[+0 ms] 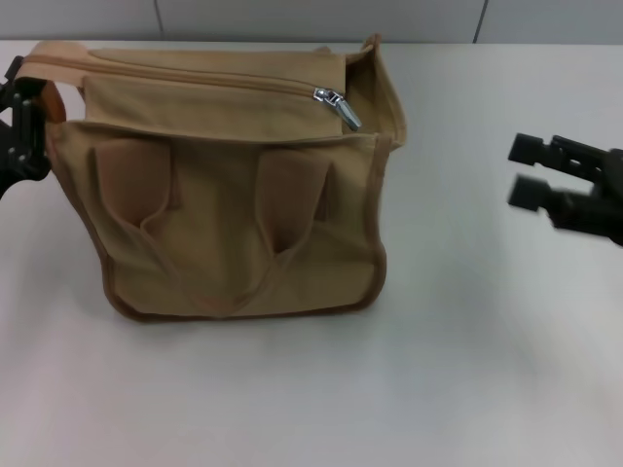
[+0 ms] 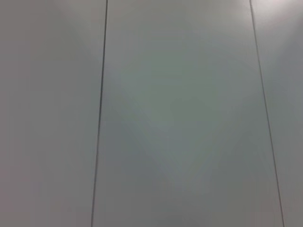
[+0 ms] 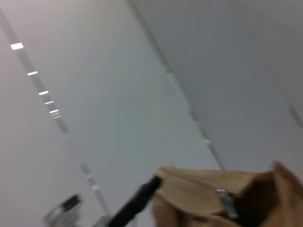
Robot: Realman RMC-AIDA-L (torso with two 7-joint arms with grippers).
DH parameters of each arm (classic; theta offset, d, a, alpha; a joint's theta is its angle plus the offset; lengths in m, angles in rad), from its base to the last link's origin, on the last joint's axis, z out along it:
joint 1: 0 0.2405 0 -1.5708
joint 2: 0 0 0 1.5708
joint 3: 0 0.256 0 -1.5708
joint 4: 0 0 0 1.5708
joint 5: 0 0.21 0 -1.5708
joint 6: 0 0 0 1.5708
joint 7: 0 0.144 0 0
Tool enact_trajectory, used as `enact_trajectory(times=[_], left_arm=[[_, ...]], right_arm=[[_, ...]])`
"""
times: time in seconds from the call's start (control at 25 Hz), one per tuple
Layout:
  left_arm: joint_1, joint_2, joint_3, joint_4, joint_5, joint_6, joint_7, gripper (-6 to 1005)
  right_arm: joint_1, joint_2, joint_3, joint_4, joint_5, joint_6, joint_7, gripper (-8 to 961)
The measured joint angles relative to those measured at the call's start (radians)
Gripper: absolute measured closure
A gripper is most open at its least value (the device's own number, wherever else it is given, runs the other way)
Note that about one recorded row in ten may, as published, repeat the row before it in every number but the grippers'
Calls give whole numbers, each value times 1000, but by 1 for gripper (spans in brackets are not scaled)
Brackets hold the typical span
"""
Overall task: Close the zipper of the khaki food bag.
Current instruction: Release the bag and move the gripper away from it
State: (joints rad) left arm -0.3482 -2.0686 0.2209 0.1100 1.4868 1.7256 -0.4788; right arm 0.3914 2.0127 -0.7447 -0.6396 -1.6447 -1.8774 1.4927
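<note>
The khaki food bag (image 1: 234, 214) stands on the white table, left of centre in the head view, with one looped handle hanging down the near side. The zipper (image 1: 195, 78) runs along the top panel. Its silver pull tab (image 1: 337, 106) sits near the bag's right end, where a short stretch gapes open. My left gripper (image 1: 21, 122) is at the bag's left end, right against the fabric. My right gripper (image 1: 531, 171) is open and empty, hovering well to the right of the bag. The right wrist view shows the bag (image 3: 199, 189) and the pull tab (image 3: 227, 204).
A grey panelled wall (image 1: 311, 17) runs behind the table. The left wrist view shows only wall panels (image 2: 180, 118). White tabletop (image 1: 321, 389) lies in front of the bag and between the bag and my right gripper.
</note>
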Motion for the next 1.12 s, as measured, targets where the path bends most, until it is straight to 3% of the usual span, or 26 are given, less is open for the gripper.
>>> enact_trajectory(times=[0.2,0.32,0.52,0.72,1.12], left_arm=[[8,3,0,6,3,2,-43,938],[13,3,0,11,4,2,-57,938],[15,4,2,30,5,0,-96,937],[15,4,2,33,5,0,-102,937],[23,4,43,58,6,2,-101,936]], right_arm=[[-21,5,-6,3,-71,-118,-192,116],[-44,36,-6,7,-166,-114,-342,116],[-66,62,-3,21,-238,-56,-449,116],[-72,62,-7,88,-269,12,-524,116],[-69,63,1,92,-274,15,-531,116]])
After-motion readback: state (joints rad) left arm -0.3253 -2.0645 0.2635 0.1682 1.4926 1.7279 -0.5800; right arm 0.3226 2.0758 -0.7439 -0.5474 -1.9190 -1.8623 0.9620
